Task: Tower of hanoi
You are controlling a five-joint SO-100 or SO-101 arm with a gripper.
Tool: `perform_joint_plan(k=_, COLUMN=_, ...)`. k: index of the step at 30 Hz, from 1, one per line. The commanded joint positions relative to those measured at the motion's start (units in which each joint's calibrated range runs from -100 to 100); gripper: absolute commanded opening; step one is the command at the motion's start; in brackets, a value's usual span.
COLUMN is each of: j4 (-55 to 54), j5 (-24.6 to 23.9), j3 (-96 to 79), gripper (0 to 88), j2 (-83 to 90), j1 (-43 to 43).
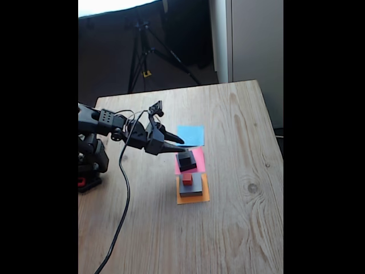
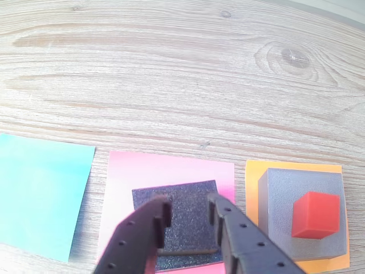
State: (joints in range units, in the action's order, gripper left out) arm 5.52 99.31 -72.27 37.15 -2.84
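Note:
A grey slab lies on an orange paper square with a tiny red cube on top. Beside it, on a pink paper square, a black slab carries a small black cube. In the fixed view my gripper reaches in from the left and hovers at the cube's top rear edge. In the wrist view the gripper has its jaws a little apart, flanking the cube from just above. Whether they touch it is unclear.
A blue paper square lies bare on the far side of the pink one. The arm's base and a black cable sit at the wooden table's left. A tripod stands behind the table.

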Motion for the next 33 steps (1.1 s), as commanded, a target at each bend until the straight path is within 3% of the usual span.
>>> perform_joint_plan(k=1, j4=6.0, j5=0.7, j3=4.6, gripper=0.5, j2=4.5, j1=0.0)
perform_joint_plan(k=9, j4=41.3, j5=0.7, j3=30.5, gripper=0.5, j2=5.0, j1=-2.9)
perform_joint_plan(k=15, j4=64.1, j5=-3.8, j3=53.1, gripper=0.4, j2=1.3, j1=-6.0)
perform_joint_plan(k=18, j4=73.9, j5=-2.7, j3=64.5, gripper=0.4, j2=-1.2, j1=-8.3)
perform_joint_plan(k=24, j4=82.3, j5=0.7, j3=77.5, gripper=0.4, j2=-3.8, j1=-13.5)
perform_joint_plan(k=33, j4=88.2, j5=0.7, j3=84.4, gripper=0.4, j2=-5.1, j1=-19.8)
